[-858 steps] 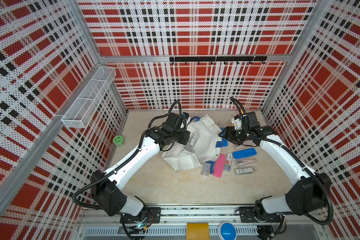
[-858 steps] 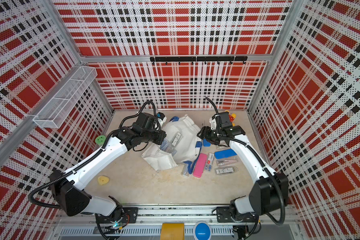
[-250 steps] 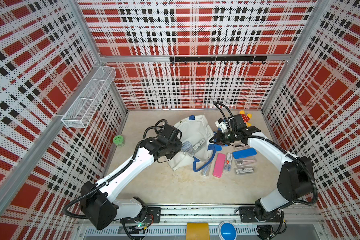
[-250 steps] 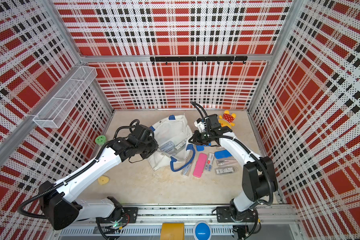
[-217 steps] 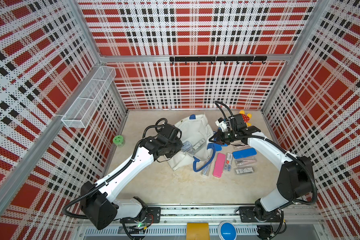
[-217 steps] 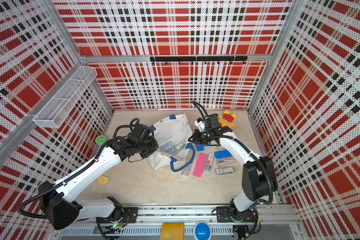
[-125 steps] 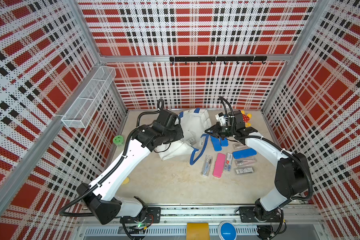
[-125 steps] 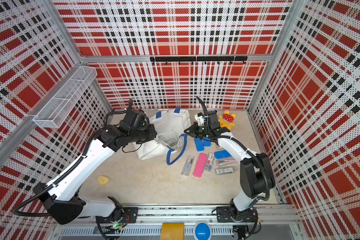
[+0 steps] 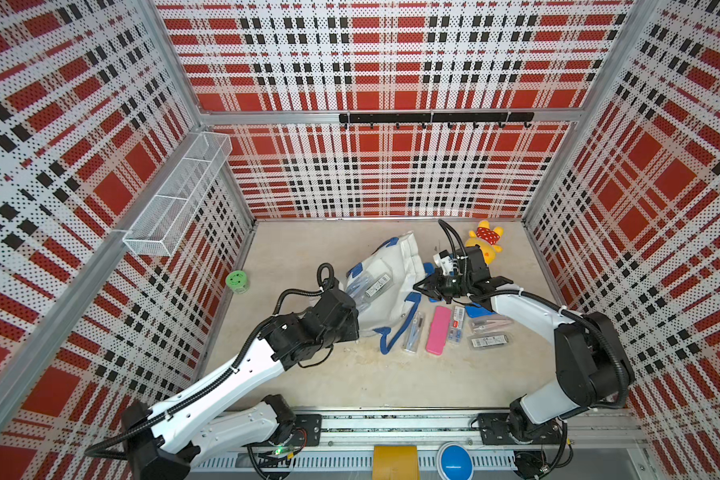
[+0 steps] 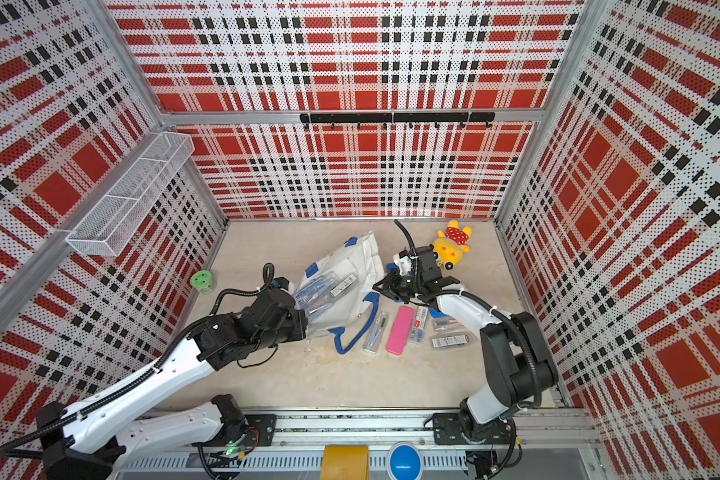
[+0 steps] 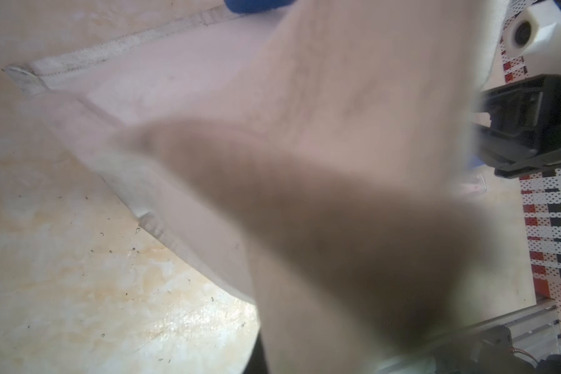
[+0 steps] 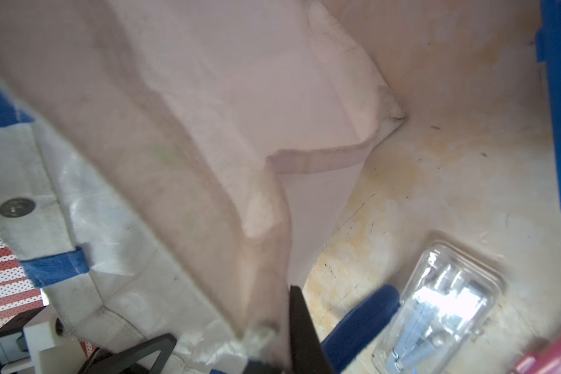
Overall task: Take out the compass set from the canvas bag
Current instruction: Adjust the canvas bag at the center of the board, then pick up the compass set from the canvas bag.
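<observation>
the canvas bag (image 9: 398, 266) sits in the middle of a top view. the left claw (image 9: 352, 320) pinches its lower left corner. the right claw (image 9: 421, 286) is at its right edge, and i cannot tell if it grips. a clear case (image 9: 371, 286), maybe the compass set, shows at the bag's left side. keep the corner pinched and tip slowly so the case slides out. half a second ago the left arm was higher in the picture.

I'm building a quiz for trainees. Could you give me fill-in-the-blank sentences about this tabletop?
The canvas bag has loop handles coloured ___.
The long case lying between two clear packs is ___.
The plush toy is mostly ___.
The lone small roll is ___.
Missing words: blue; pink; yellow; green.
</observation>
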`<action>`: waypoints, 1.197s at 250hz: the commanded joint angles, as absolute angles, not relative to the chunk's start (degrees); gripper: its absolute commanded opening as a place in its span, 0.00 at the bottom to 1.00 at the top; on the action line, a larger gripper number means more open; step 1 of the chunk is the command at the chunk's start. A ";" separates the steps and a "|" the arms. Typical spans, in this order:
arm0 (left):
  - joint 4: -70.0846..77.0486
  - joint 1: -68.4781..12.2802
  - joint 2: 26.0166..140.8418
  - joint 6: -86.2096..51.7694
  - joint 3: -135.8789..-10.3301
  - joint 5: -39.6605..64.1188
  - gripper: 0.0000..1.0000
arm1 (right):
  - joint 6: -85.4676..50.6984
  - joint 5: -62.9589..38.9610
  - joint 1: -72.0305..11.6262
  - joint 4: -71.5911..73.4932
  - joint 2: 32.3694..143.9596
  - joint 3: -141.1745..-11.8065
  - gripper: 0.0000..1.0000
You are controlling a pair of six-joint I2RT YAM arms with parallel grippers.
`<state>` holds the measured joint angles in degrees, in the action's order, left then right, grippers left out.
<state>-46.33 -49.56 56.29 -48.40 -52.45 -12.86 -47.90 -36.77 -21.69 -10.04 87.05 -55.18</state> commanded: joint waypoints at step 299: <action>-35.36 -72.60 54.87 -66.57 -42.98 -32.14 0.00 | -88.26 -16.19 -46.72 -10.30 98.61 -65.61 0.35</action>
